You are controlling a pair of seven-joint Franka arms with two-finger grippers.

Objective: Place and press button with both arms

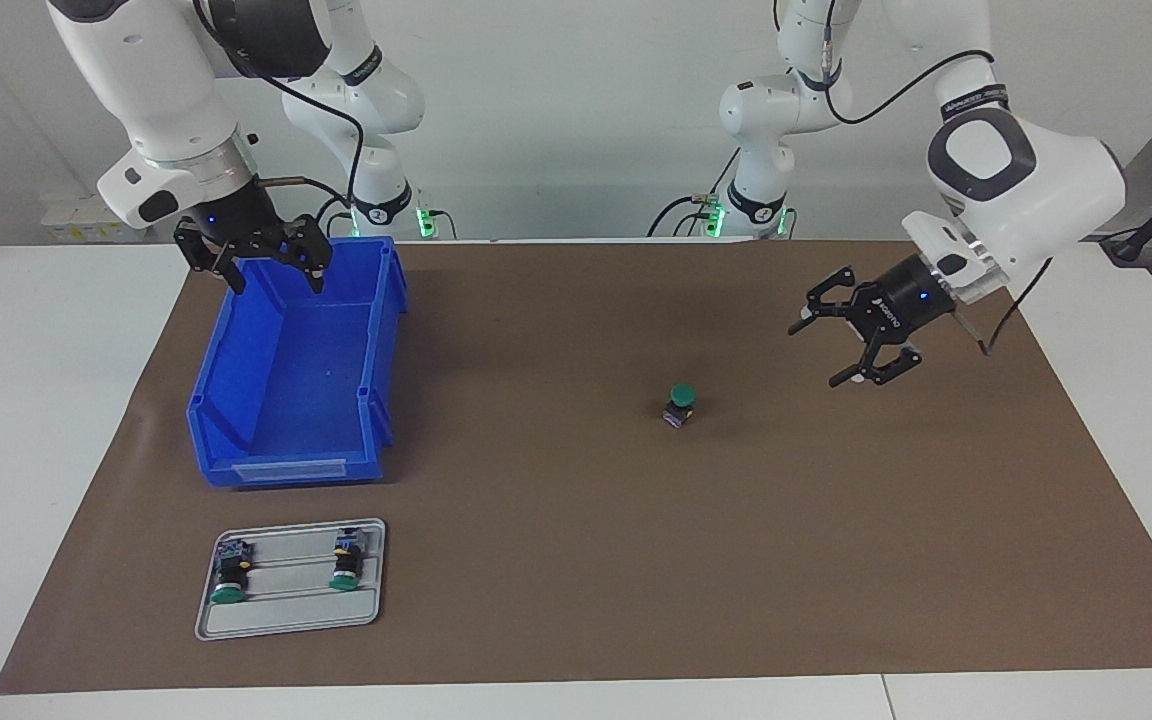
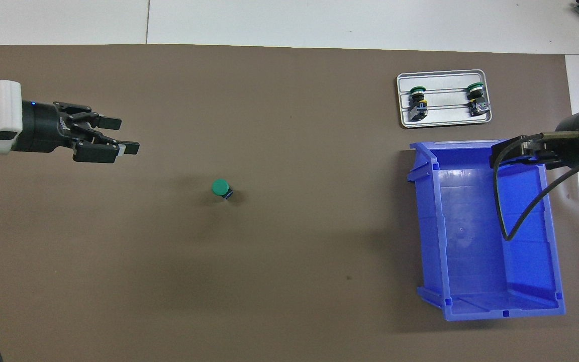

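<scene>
button (image 1: 679, 404): we see it upright on the brown mat (image 1: 576, 560), green cap up
place: mid-table, toward the left arm's end, touching nothing

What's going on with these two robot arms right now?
Neither arm holds anything. One green button stands upright on the brown mat, near the open left end effector, which hangs over the mat. The open right end effector hangs over the empty blue bin. Two more buttons lie on the grey tray.
</scene>
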